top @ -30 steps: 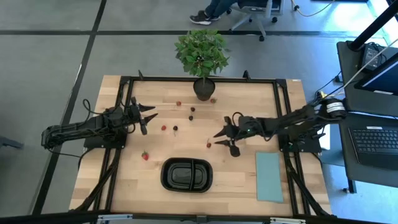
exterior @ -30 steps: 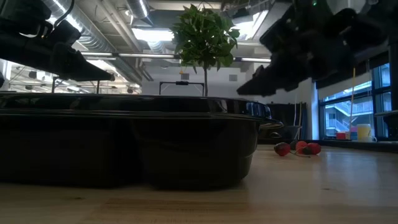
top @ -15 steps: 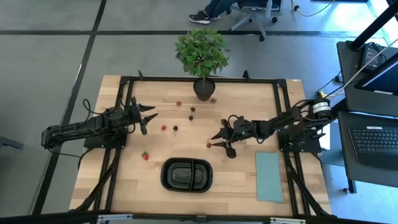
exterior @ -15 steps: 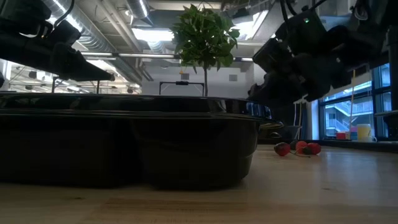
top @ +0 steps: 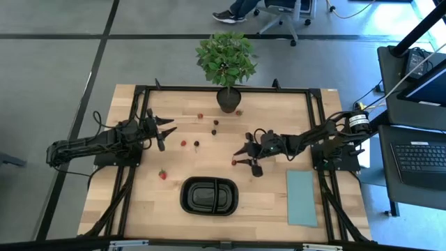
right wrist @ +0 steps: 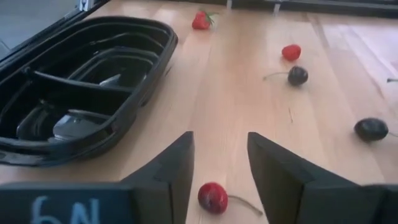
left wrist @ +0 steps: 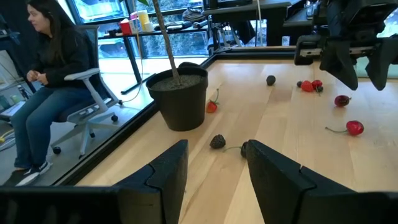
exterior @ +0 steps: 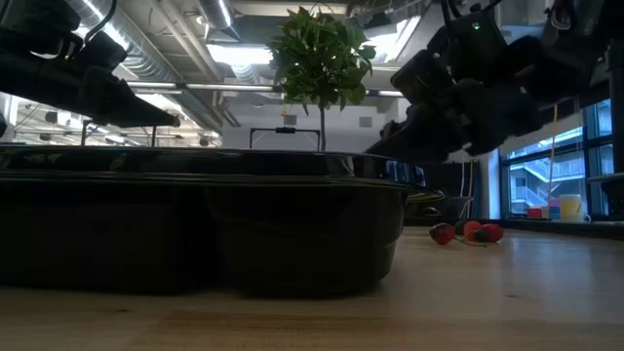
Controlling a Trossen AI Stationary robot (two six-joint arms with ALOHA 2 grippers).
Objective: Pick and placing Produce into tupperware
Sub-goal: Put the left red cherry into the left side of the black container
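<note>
The black two-compartment tray (top: 209,196) sits near the table's near edge and fills the low view (exterior: 195,224). Small red and dark fruits lie scattered on the wood between the arms (top: 196,143). My right gripper (top: 245,160) is open and hangs just above the table, right of a red cherry (top: 233,162). In the right wrist view this stemmed cherry (right wrist: 212,196) lies between the open fingers (right wrist: 219,137), with the tray (right wrist: 81,87) beyond. My left gripper (top: 167,136) waits open over the table's left part; dark fruits (left wrist: 217,142) lie ahead of it.
A potted plant (top: 226,63) stands at the far edge, its pot (left wrist: 180,96) close to several fruits. A pale teal sheet (top: 302,197) lies at the near right. More fruits (exterior: 468,232) lie right of the tray. A seated person (left wrist: 43,81) is beyond the table.
My right gripper has moved a little toward the table's left and tipped down toward the red cherry, staying open. The fruits and the tray have kept their places.
</note>
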